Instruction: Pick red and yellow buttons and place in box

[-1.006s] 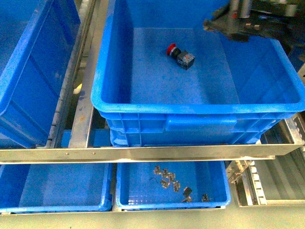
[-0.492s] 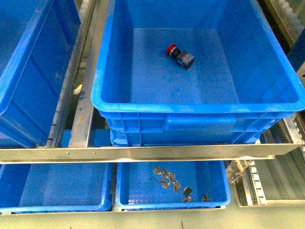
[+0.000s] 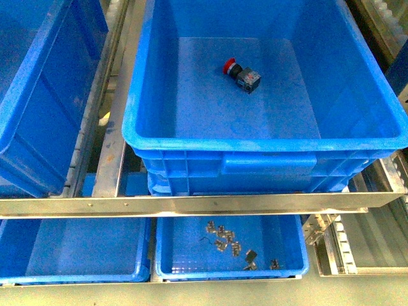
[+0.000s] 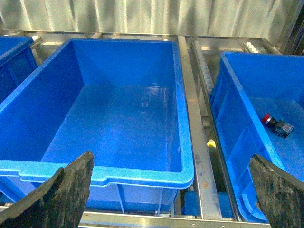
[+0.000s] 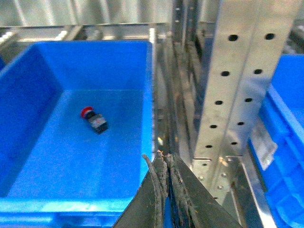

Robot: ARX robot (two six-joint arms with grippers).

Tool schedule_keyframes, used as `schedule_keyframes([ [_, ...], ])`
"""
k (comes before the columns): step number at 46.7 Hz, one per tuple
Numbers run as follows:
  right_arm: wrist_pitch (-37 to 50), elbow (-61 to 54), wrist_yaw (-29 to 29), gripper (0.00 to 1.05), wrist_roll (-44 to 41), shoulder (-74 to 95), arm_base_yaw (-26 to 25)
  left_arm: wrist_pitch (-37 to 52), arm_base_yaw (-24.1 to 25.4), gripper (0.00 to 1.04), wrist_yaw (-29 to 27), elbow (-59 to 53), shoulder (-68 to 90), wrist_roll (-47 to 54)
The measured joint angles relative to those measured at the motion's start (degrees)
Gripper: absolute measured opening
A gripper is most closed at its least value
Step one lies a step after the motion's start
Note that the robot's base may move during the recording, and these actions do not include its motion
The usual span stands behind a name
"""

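Observation:
The red button lies on its side on the floor of the big blue box, toward the far middle. It also shows in the left wrist view and the right wrist view. No yellow-capped button shows plainly. Neither arm is in the front view. My left gripper is open and empty, in front of the gap between the box and a neighbouring bin. My right gripper is shut and empty, above the near right corner of the box.
A second deep blue bin, with nothing in it, stands left of the box. A small yellow spot sits in the rail gap between them; I cannot tell what it is. A perforated metal upright stands right of the box. A lower tray holds metal clips.
My right gripper was over the box's far right corner in the front view one second ago and has left that view. The red button has not moved.

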Motion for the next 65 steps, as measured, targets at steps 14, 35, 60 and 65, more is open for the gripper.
schedule_keyframes([
  [14,-10.3,-0.1,-1.9,0.04,0.0,-12.1,-3.4,0.0,0.0,0.97,0.0,0.0,0.0,0.0],
  [35,-25.8,-0.2,-1.9,0.04,0.0,-28.6,-3.4,0.0,0.0,0.97,0.0,0.0,0.0,0.0],
  [60,-40.4,-0.1,-1.9,0.04,0.0,-42.0,-3.4,0.0,0.0,0.97,0.0,0.0,0.0,0.0],
  [65,-45.2,-0.1,-2.1,0.04,0.0,-47.4,-3.5,0.0,0.0,0.97,0.0,0.0,0.0,0.0],
])
